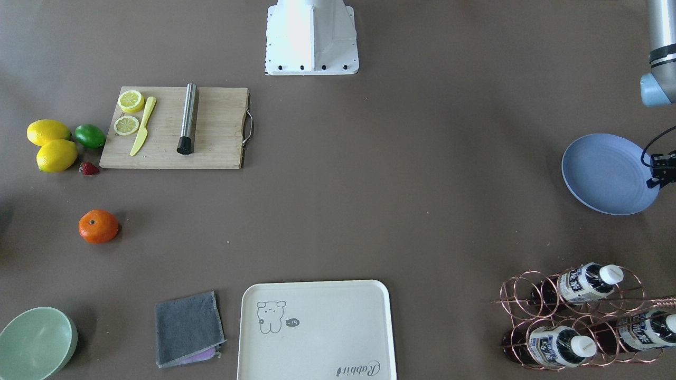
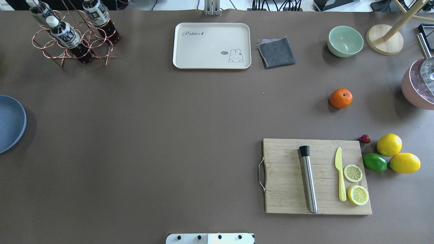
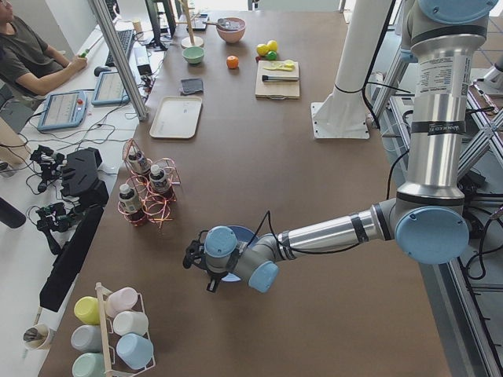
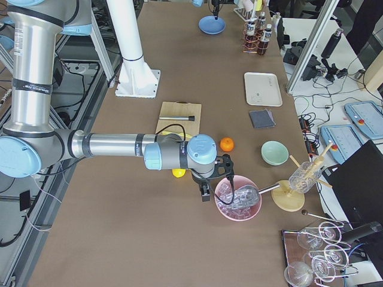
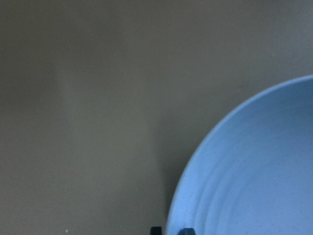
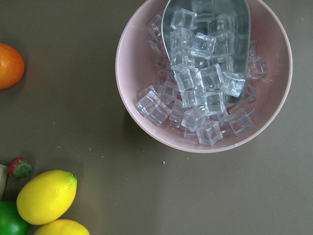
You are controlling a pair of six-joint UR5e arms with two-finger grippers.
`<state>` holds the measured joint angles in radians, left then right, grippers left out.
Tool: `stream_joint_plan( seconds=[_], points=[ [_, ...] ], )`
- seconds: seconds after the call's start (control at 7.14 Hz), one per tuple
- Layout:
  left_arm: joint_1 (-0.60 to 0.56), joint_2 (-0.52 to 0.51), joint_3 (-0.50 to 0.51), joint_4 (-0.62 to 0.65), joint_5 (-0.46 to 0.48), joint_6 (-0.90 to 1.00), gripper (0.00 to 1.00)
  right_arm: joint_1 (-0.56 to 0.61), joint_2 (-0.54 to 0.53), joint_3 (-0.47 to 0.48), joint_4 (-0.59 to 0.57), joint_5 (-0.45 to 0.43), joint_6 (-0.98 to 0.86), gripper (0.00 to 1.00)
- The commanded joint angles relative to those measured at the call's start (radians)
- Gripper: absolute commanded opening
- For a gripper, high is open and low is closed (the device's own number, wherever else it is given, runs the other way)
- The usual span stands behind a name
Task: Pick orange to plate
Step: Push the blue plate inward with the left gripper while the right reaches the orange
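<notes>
The orange (image 2: 341, 98) lies alone on the brown table on my right side, also seen in the front view (image 1: 99, 226) and at the left edge of the right wrist view (image 6: 7, 66). The periwinkle plate (image 2: 10, 123) sits empty at the far left edge (image 1: 607, 174). My left gripper (image 5: 170, 230) has the plate's rim (image 5: 254, 166) between its fingers. Only two dark tips show, a narrow gap apart, and I cannot tell whether the gripper is closing. My right gripper (image 4: 206, 190) hangs beside the pink bowl, a short way from the orange (image 4: 227, 144). Its fingers are out of the wrist view.
A pink bowl (image 6: 205, 73) of ice cubes with a metal scoop sits right of the orange. Two lemons (image 2: 389, 144), a lime (image 2: 374, 162) and a strawberry (image 2: 364, 138) flank the cutting board (image 2: 288, 176). Cream tray (image 2: 212, 45), grey cloth (image 2: 276, 52), green bowl (image 2: 345, 41) and bottle rack (image 2: 73, 37) line the far edge.
</notes>
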<state>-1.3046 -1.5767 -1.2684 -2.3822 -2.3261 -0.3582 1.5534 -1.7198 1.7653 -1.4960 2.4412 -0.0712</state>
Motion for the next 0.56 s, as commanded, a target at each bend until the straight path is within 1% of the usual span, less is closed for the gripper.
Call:
stream_joint_plan(
  seconds=[0.0, 0.14, 0.28, 0.42],
  points=[
    [0.096, 0.006, -0.251, 0.047, -0.052, -0.378, 0.00, -0.130, 0.012, 0.011, 0.131, 0.004, 0.234, 1.00],
    [0.193, -0.002, -0.346, 0.046, -0.046, -0.562, 0.00, -0.229, 0.041, 0.005, 0.239, -0.004, 0.422, 1.00],
    [0.322, -0.031, -0.418, 0.047, 0.040, -0.714, 0.00, -0.315, 0.108, -0.001, 0.270, -0.014, 0.559, 1.00],
    [0.412, -0.108, -0.427, 0.047, 0.104, -0.861, 0.00, -0.378, 0.182, -0.035, 0.270, -0.052, 0.627, 1.00]
  ],
)
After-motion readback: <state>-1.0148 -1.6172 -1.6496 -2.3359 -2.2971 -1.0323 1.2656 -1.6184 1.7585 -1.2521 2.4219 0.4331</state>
